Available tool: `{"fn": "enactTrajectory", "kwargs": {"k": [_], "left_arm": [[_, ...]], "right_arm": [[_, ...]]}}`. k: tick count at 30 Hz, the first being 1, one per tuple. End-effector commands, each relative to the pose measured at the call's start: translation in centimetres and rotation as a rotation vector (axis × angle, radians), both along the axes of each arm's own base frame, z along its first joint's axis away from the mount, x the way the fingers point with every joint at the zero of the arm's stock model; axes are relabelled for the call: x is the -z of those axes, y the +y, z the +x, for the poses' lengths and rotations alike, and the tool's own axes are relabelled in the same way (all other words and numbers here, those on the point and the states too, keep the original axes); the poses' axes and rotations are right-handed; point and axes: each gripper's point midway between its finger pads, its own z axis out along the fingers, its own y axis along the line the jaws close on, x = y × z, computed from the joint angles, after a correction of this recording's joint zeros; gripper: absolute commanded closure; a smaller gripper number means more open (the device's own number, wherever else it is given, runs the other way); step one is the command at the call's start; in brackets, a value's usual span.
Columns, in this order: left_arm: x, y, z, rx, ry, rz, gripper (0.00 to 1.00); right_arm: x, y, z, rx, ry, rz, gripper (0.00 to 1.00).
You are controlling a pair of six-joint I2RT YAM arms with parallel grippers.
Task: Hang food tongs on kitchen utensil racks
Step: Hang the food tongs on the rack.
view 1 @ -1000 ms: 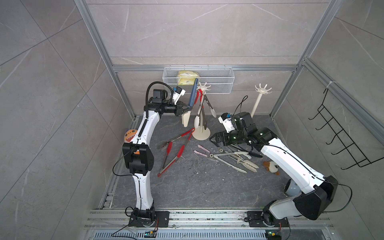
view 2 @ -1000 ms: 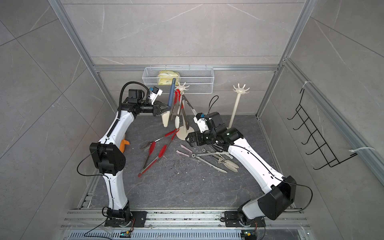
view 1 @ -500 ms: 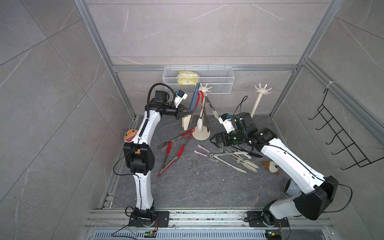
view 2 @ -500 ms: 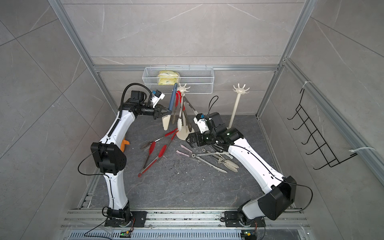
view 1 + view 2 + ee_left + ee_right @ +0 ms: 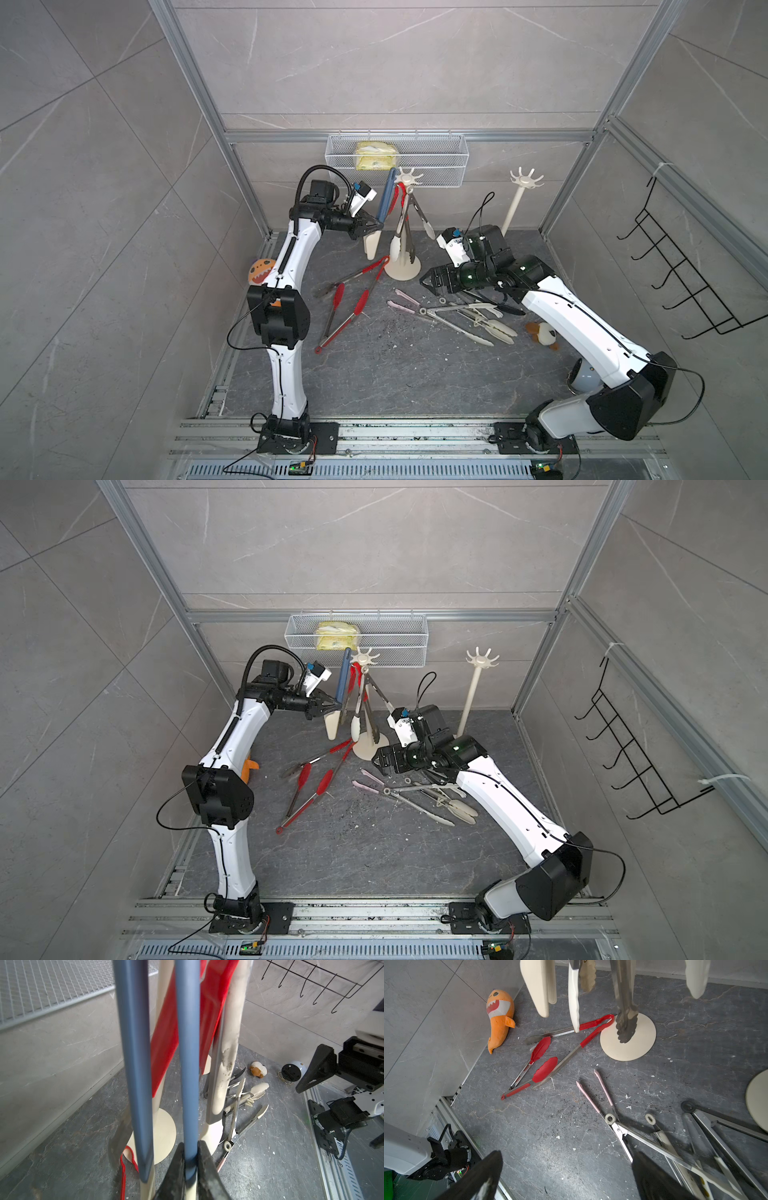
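One arm of the blue tongs, judged light, stiff and slick, is pinched at frame bottom by the left gripper; the right gripper is held open.

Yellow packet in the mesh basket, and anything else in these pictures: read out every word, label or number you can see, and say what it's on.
No text can be read anywhere in these pictures.
Yellow packet in the mesh basket: any print is too small to read in both top views.
Black plate by the rail, left wrist view: a tiny white marking, too blurred to read.
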Motion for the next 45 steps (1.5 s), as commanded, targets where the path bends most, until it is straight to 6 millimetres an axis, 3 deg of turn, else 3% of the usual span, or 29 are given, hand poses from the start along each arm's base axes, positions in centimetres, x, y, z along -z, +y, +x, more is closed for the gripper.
{"fn": "enactTrajectory", "kwargs": {"k": [1, 4, 12, 22, 32, 38, 45], "left_arm": [[0.3, 0.1, -0.1, 0.000, 0.005, 0.023, 0.80], [0.1, 0.1, -0.1, -0.006, -0.001, 0.026, 0.74], [-1.4, 0.0, 0.3, -0.022, -0.043, 0.008, 0.72], [-7.6, 0.2, 2.3, -0.120, -0.189, -0.081, 0.69], [-12.6, 1.4, 4.8, -0.286, -0.307, -0.131, 0.67], [-15.3, 1.4, 4.8, -0.343, -0.354, -0.175, 0.65], [-16.5, 0.8, 4.1, -0.336, -0.376, -0.194, 0.64]], "right_arm": [[-0.4, -0.5, -0.8, -0.014, -0.006, 0.000, 0.00], [-0.6, -0.5, -0.8, -0.013, -0.010, 0.003, 0.00], [-0.8, -0.4, -0.7, -0.010, -0.011, 0.009, 0.00], [-0.9, -0.3, -0.7, -0.010, -0.005, 0.016, 0.00], [-1.1, -0.5, -0.8, -0.010, -0.014, 0.011, 0.00], [-1.0, -0.4, -0.8, -0.010, -0.015, 0.016, 0.00], [-0.8, -0.4, -0.9, -0.009, -0.011, 0.018, 0.00]]}}
